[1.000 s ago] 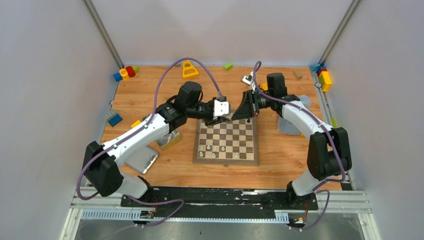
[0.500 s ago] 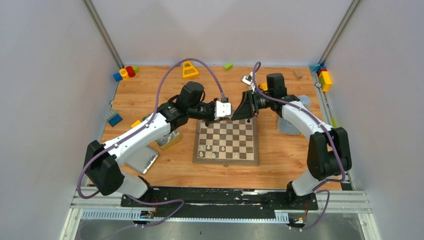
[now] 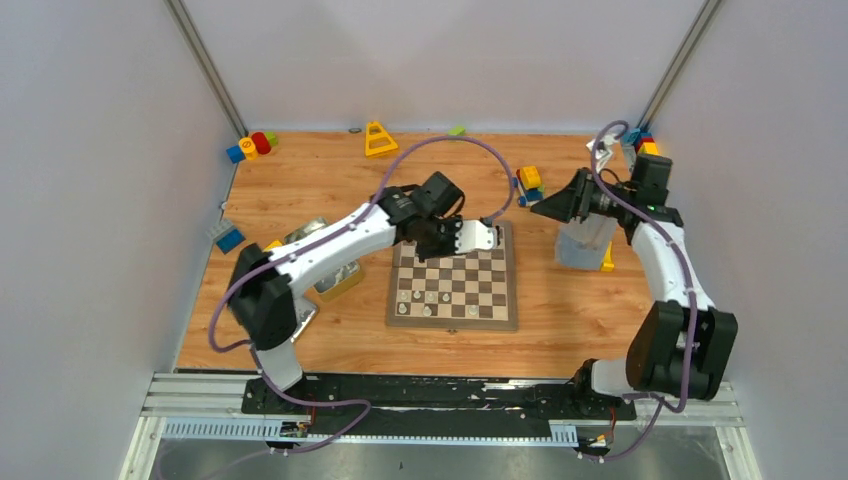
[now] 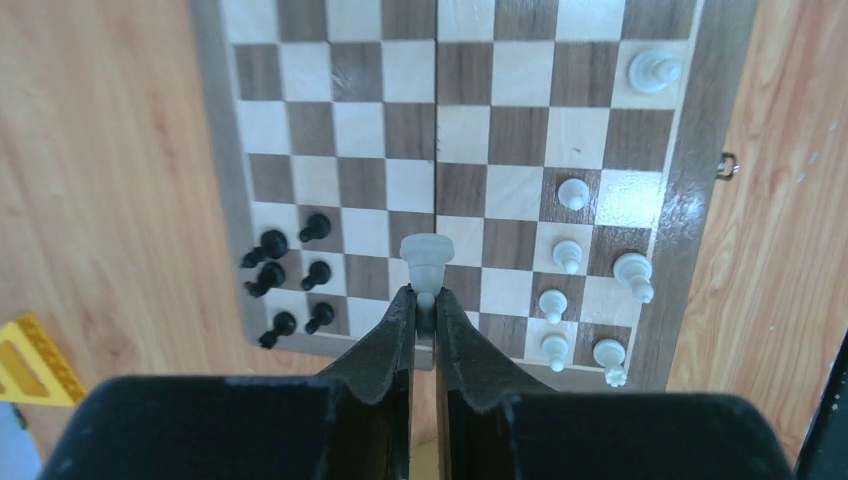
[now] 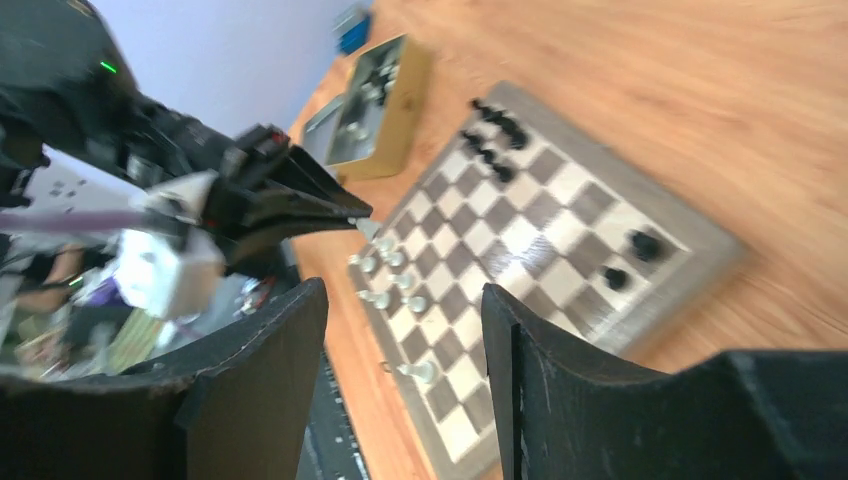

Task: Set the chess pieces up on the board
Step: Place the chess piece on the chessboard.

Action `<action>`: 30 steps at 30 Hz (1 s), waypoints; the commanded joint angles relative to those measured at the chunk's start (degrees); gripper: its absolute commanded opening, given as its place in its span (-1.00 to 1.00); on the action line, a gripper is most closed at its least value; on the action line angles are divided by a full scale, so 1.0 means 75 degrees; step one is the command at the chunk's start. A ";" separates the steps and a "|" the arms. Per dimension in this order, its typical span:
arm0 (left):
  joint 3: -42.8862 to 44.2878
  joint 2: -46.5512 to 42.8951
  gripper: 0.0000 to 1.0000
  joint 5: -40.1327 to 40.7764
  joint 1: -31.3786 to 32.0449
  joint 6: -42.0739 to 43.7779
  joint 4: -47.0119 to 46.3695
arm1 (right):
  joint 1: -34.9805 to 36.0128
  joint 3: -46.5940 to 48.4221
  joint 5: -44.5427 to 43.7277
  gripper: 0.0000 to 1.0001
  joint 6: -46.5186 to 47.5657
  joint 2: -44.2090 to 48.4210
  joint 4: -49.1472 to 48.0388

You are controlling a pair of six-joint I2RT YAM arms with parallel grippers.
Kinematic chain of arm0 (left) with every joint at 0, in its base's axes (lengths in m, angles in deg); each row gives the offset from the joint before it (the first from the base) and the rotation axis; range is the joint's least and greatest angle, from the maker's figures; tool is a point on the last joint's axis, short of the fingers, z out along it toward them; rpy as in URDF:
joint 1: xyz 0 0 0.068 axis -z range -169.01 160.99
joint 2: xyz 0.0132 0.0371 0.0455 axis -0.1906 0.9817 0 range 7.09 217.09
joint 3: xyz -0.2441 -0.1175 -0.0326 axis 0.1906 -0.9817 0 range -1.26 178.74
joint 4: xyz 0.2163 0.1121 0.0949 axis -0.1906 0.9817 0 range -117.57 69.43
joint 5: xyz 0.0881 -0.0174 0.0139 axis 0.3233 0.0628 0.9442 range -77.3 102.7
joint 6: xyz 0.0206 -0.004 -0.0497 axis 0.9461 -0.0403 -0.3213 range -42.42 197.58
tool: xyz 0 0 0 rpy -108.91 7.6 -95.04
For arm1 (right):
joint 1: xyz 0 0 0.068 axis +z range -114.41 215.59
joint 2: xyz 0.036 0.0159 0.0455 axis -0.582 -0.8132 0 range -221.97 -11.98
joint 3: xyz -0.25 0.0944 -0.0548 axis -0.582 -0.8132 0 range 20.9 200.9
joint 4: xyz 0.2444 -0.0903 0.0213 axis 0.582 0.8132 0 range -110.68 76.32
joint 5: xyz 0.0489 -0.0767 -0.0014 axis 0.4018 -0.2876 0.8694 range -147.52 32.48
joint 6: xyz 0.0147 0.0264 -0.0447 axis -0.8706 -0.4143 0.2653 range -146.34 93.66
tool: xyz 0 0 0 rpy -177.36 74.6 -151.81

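Wooden tabletop point(image 3: 300, 190) carries the board point(image 3: 455, 322) at the centre of the top view. Pale chess pieces point(image 3: 428, 298) stand on its lower rows. Over the board's upper part the left gripper point(image 4: 424, 297) pinches one pale piece point(image 4: 425, 258). Black pieces point(image 4: 290, 275) cluster near the board's edge. At upper right, the right gripper point(image 5: 400, 300) hangs with fingers spread, holding nothing.

We see a light wood tabletop point(image 3: 320, 185) under and all round the left claw point(image 3: 488, 237), with plain pale walls point(image 3: 430, 60) beyond it and to both sides. Slanted metal posts point(image 3: 205, 65) stand at the far corners and metal rails point(image 3: 690, 400) run on its near side; the light is even.
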 commanded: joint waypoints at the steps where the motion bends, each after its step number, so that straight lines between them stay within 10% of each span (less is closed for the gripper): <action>1: 0.0822 0.1327 -0.85 0.1350 0.0338 -0.0315 0.1752 | -0.0787 -0.0420 -0.0757 0.18 0.0689 0.1378 0.0146; 12: 0.2503 0.2964 -0.85 0.1773 0.1162 -0.0959 0.2754 | -0.1481 -0.1446 -0.1585 0.19 0.1301 0.3580 0.0449; 30: 0.3413 0.3736 -0.75 0.2357 0.1824 -0.1115 0.3744 | -0.2784 -0.1519 -0.0739 0.20 0.1201 0.3688 0.0484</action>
